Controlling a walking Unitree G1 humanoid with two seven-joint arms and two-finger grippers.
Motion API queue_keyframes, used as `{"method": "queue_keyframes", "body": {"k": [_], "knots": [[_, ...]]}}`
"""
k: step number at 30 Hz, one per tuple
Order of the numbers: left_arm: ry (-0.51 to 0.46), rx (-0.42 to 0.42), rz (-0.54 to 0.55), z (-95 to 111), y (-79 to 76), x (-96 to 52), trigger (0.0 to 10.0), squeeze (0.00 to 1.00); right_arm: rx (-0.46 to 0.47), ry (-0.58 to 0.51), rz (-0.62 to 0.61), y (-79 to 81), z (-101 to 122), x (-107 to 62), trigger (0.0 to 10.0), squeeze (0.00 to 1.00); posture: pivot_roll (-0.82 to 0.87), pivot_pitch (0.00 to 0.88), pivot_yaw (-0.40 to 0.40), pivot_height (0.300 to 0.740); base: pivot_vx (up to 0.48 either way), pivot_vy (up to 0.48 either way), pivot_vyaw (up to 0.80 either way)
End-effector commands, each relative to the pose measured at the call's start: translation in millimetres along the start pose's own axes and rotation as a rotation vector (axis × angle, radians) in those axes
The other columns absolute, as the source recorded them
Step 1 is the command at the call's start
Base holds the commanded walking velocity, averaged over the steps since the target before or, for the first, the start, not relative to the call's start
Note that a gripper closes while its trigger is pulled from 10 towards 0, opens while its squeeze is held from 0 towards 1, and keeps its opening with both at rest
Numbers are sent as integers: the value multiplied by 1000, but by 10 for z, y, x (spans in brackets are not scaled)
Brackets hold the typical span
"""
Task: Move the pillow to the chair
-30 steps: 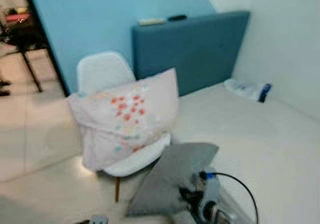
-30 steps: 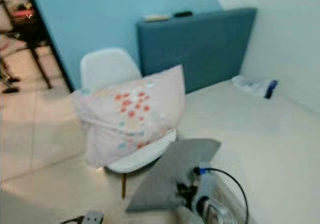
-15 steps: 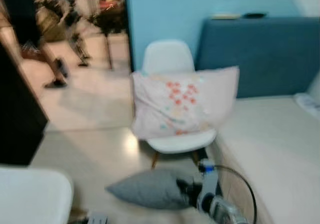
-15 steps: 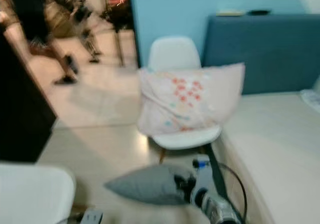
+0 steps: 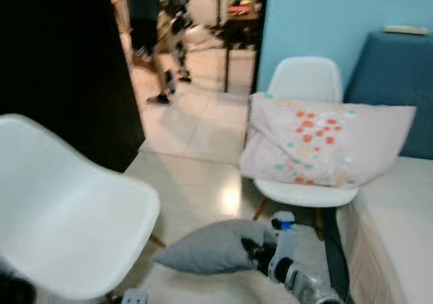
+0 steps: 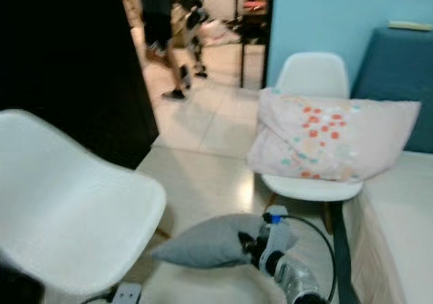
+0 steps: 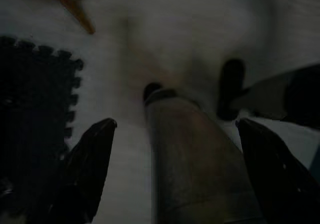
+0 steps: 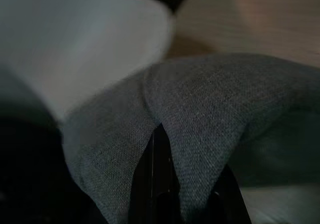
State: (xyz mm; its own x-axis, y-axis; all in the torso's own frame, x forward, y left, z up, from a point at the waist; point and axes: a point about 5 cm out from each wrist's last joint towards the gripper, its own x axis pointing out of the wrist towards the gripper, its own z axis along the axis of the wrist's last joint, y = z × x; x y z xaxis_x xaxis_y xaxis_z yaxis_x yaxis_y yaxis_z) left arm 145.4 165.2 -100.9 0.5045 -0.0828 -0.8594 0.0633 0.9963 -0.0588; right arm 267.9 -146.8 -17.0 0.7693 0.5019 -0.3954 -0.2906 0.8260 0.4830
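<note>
- Chair (image 5: 67,209) near the robot's left looks like the free seat; the far white chair (image 5: 304,80) already carries a floral pillow (image 5: 325,145) across its seat edge, so aiming there risks knocking that one off.
- Grey pillow (image 5: 213,246) hangs above the floor, pinched at one edge by the right gripper (image 6: 249,244), fingers closed on a fold; such a thin hold could slip.
- Left gripper (image 7: 172,179) hangs idle, fingers spread, empty.
- Containers: none visible.

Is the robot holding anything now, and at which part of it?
The right gripper pinches the grey pillow at its edge nearest the arm. The left gripper is open, holding nothing.
</note>
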Motion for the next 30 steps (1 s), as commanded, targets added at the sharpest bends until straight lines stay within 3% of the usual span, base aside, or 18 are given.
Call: {"method": "queue_keyframes", "body": {"k": [1, 15, 23, 30], "knots": [[31, -4, 13, -65, 27, -12, 10000, 0, -77, -103, 35, 85, 271, 89, 10000, 0, 19, 0, -29, 740, 0, 0, 800], [-21, 0, 27, 89, 23, 15, 10000, 0, -109, -136, 67, 161, 378, 145, 10000, 0, 23, 0, -31, 740, 0, 0, 800], [-24, 47, 37, 102, 10, 20, 10000, 0, -106, -82, 19, 91, 227, 97, 10000, 0, 21, 0, -26, 740, 0, 0, 798], [-54, 27, 26, 147, -12, 25, 10000, 0, -94, -102, 14, 73, 233, 76, 10000, 0, 20, 0, -25, 740, 0, 0, 793]]}}
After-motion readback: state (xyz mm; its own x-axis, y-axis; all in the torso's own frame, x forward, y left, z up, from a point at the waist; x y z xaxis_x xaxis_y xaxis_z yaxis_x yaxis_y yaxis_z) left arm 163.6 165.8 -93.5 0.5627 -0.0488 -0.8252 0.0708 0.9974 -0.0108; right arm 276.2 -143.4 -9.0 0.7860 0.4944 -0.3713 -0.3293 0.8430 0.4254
